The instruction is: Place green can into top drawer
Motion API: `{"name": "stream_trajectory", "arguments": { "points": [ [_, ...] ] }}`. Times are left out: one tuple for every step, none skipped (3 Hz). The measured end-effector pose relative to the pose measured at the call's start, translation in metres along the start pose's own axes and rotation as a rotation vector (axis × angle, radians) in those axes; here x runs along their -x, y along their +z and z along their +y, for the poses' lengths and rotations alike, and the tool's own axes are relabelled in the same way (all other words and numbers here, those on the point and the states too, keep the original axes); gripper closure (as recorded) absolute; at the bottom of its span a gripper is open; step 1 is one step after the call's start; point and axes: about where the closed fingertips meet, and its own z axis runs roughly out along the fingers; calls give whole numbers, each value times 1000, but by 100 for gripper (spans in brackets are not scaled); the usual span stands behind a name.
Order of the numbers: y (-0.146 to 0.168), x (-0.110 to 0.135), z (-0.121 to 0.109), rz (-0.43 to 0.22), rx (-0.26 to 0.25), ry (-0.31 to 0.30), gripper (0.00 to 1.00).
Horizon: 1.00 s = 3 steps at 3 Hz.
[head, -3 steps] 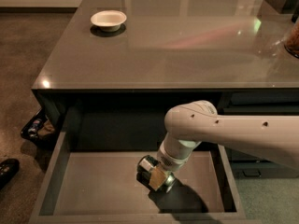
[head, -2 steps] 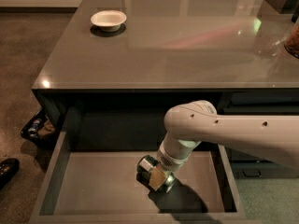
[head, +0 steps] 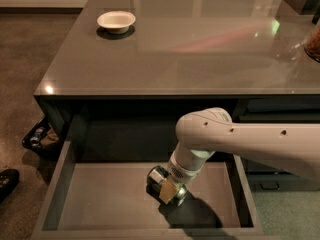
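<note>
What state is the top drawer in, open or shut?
Open. The top drawer is pulled well out from under the desk, its grey floor exposed, and the gripper is down inside it, near the floor.

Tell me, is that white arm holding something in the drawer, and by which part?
The green can sits right at the gripper, low in the top drawer. Whether it is gripped, and where, cannot be told: the far side of the gripper is hidden.

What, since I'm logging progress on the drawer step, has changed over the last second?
Nothing visibly changed. The gripper is still low inside the wide, shallow grey metal top drawer, with the small silver-ended green can at its tip. The round white bowl on the glossy grey desk has not moved.
</note>
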Motion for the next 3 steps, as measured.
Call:
{"name": "stream_trajectory", "arguments": {
  "points": [
    [0,0,0,0,0,0,12],
    [0,0,0,0,0,0,0],
    [0,0,0,0,0,0,0]
  ]
}}
